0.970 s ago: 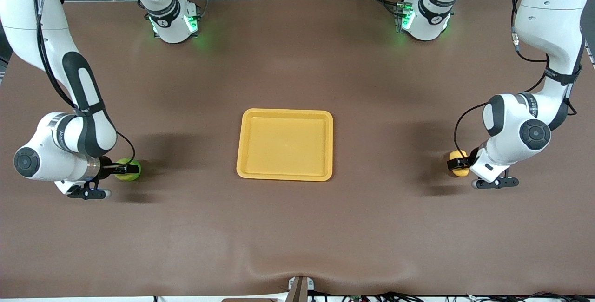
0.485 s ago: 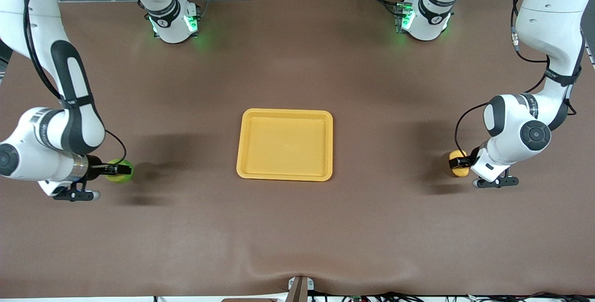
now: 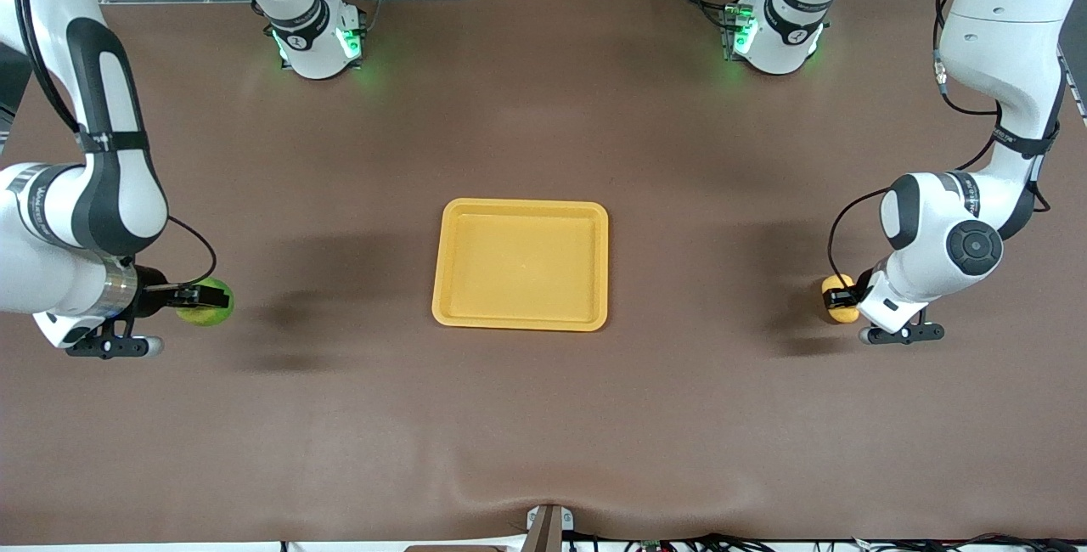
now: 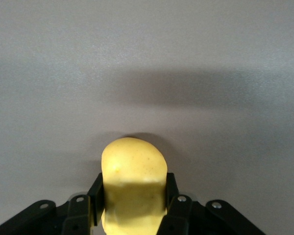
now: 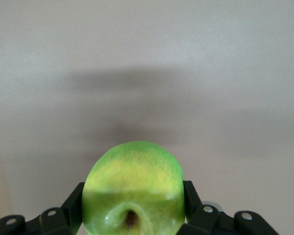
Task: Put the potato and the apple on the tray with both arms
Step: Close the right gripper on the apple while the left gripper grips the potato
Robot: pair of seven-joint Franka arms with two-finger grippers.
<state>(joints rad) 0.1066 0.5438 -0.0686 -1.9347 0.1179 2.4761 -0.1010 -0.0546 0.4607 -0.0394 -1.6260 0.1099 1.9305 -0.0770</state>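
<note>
The light-green apple (image 3: 209,313) hangs well above the table at the right arm's end, with my right gripper (image 3: 204,298) shut on it. In the right wrist view the apple (image 5: 133,169) fills the gap between the black fingers (image 5: 191,196), stem dimple facing the camera. The yellow potato (image 3: 842,311) lies on the table at the left arm's end, and my left gripper (image 3: 842,294) is closing on it. Both pads (image 4: 170,186) are close to the sides of the potato (image 4: 132,164). The yellow-orange tray (image 3: 522,205) sits empty mid-table between the two arms.
Bare brown table mat (image 3: 543,416) surrounds the tray. The arm bases (image 3: 316,38) with green lights stand along the table edge farthest from the front camera.
My left gripper is closing on the potato. My right arm has risen and drawn away from the tray with the apple in its grip; the apple's shadow has parted from it.
</note>
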